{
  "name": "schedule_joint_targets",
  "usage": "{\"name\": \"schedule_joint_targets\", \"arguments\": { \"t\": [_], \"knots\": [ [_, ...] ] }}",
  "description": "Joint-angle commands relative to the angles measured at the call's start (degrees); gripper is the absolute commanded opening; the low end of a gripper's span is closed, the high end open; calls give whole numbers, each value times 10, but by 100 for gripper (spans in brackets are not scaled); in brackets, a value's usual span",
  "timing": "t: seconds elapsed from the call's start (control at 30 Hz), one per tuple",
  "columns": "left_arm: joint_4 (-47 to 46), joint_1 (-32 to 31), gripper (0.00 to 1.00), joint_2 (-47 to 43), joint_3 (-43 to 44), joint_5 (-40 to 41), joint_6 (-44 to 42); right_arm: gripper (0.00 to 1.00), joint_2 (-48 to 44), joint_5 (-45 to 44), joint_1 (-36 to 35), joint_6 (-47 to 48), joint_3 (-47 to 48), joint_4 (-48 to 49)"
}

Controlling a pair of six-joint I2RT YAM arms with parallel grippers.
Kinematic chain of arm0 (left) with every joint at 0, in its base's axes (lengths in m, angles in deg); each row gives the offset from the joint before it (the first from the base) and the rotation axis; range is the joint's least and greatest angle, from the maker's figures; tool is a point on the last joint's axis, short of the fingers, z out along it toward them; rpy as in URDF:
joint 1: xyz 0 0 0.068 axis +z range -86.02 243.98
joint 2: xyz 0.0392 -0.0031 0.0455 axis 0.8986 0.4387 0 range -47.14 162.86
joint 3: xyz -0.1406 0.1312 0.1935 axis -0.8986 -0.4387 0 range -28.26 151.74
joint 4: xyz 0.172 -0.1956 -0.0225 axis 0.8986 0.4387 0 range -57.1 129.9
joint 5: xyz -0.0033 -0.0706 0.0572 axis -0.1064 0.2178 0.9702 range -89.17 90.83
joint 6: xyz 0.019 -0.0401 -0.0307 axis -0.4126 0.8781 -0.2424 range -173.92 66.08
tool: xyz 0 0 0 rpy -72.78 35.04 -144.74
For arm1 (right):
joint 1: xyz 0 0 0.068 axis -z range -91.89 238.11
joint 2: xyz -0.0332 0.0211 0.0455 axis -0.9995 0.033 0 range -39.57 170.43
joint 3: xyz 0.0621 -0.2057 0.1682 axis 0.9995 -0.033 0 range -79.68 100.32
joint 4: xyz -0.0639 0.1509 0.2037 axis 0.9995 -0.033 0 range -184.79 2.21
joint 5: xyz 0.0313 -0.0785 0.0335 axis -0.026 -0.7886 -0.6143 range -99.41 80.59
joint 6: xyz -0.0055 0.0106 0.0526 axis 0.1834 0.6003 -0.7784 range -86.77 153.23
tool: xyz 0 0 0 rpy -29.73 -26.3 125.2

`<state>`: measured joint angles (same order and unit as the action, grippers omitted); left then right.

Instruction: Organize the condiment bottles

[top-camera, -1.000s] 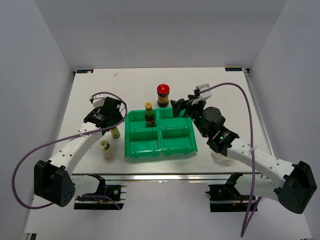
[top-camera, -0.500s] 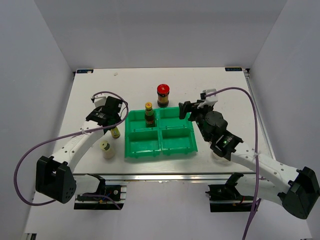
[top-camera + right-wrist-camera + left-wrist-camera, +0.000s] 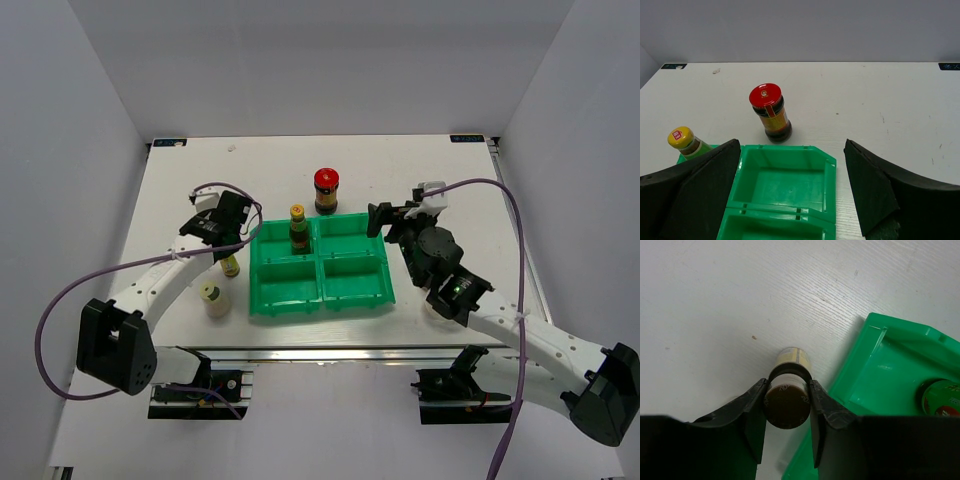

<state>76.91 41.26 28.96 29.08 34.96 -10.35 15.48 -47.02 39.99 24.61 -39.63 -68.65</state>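
R jaws further right vs. 1 s ago

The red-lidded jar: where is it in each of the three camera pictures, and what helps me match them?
Top external: the red-lidded jar stands upright on the table, just beyond the far rim of the green tray, near mid-picture.
Left wrist: not in it.
Right wrist: left of centre, upright, just beyond the tray's far rim.
Shared landmark: the green tray, seen in all three views.
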Motion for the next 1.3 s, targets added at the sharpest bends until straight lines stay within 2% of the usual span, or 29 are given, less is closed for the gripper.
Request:
{"name": "schedule_joint_targets", "arguments": {
  "t": [0.0,0.17,0.2,0.27,0.37,0.53,0.77,1.07,1.1,1.2,1.27],
  "knots": [
    [20,-5,27,-3,37,19,4,89,-13,-32,0,-1,-5,12],
    [30,-5,19,-11,73,37,3,89,-15,-40,0,2,-8,12],
    [30,-5,10,-12,81,38,-1,89,-15,-40,0,2,-8,13],
    [28,-5,0,-16,104,40,-2,89,-15,-40,0,2,-8,13],
    [-1,-7,0,-24,117,20,-23,89,-17,-44,0,2,-9,12],
    [-59,-21,0,-23,123,-58,-65,89,-20,-52,4,4,-12,13],
    [-88,-79,0,19,138,-66,-81,89,-13,-55,7,12,-14,20],
    [-96,-98,0,82,149,-65,-82,89,9,-46,12,18,-3,14],
    [-96,-99,1,86,149,-65,-82,89,16,-42,13,18,-1,12],
    [-91,-101,12,97,150,-63,-82,90,30,-36,14,19,6,7],
    [-90,-104,28,99,149,-63,-85,89,37,-34,15,19,10,6]
  ]
}}
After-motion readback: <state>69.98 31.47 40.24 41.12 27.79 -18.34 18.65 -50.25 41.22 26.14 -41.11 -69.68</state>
